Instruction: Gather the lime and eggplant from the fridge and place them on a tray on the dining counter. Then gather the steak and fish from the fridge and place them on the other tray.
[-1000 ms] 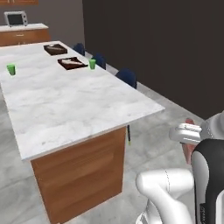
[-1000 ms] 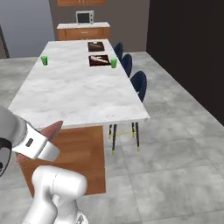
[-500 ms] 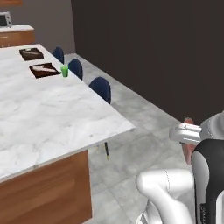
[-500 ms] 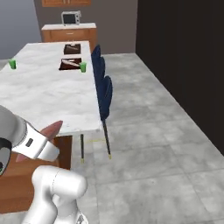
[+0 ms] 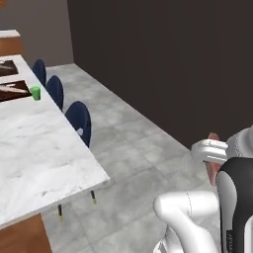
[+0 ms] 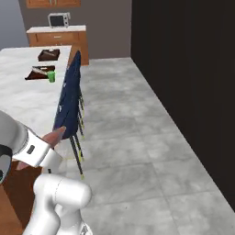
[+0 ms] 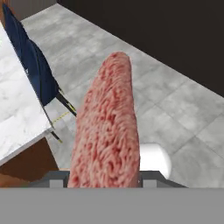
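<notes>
- Grey tiled floor (image 6: pixel 137 137) spreads across the kitchen, and a tall dark wall (image 5: pixel 173 59) shuts off the right side, so black that no detail on it can be read.
- Dining counter (image 5: pixel 34 148) next: white grey-veined marble, cut off at the left edge of the left base view, with only a sliver of its wooden side showing at the bottom.
- Blue stools (image 6: pixel 69 98) line up along the counter's edge; from the right base they overlap into one dark blue mass, hard to count.
- Two dark red-brown trays sit at the counter's far end: the tray (image 6: pixel 41 72) nearer the robot holds something pale that is too small to name, and the other tray (image 6: pixel 49 54) lies just behind it. In the left base view both are clipped by the frame edge.
- Steak (image 7: pixel 107 127), a long slab of red-pink marbled meat, stands up between the fingers of the gripper (image 7: pixel 104 177), which is closed on its lower end; the fingertips themselves are visible on either side of the meat.
- Microwave (image 6: pixel 59 19) sits on the distant wall counter, blurry.
- Green cup (image 6: pixel 51 76) stands just beside the nearer tray.
</notes>
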